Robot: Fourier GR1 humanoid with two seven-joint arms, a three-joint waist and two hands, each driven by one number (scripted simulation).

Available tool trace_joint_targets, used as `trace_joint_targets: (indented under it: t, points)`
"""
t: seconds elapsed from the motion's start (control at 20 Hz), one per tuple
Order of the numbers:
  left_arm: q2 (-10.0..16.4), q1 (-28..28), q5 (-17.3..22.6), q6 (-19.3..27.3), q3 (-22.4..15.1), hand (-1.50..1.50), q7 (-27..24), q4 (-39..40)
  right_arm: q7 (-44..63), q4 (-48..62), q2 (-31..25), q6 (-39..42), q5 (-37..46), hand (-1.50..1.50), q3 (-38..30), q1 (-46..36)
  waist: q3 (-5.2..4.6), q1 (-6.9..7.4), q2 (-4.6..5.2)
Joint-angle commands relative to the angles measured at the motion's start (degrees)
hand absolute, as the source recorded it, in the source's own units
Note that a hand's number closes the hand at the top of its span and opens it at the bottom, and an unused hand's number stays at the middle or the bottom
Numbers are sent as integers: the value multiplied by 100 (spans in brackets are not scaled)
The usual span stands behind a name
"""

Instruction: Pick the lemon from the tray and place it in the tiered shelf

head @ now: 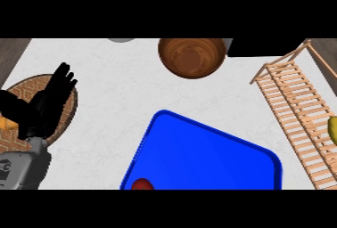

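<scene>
The lemon (pixel 332 130) is showing as a yellow rounded shape at the view's right edge, cut off by that edge and lying against the slats of the tiered shelf (pixel 293 102); whether it is resting on a slat cannot be told. The wooden shelf is running slantwise down the right side of the white table (pixel 112 75). The blue tray (pixel 204 151) is sitting well apart from the lemon, in the lower middle, carrying a round red fruit (pixel 142 184) at its near edge. A wooden bowl (pixel 192 57) is standing beyond the tray. At the left, the left robot hand (pixel 41 109) is resting wide open, fingers straight and pointing up, holding nothing, over a round woven mat (pixel 26 87).
</scene>
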Motion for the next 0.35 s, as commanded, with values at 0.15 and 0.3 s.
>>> trace_joint_targets:
  t: [0.15,0.3]
  points:
    - [-108,91,-34,-142,45,0,-131,25,-1154,607,-196,1205,-450,-150,-815,968,2,73,23]
    - [27,176,36,-271,136,0,25,-218,-1154,557,-367,1460,-709,-150,-914,1272,-2,96,18]
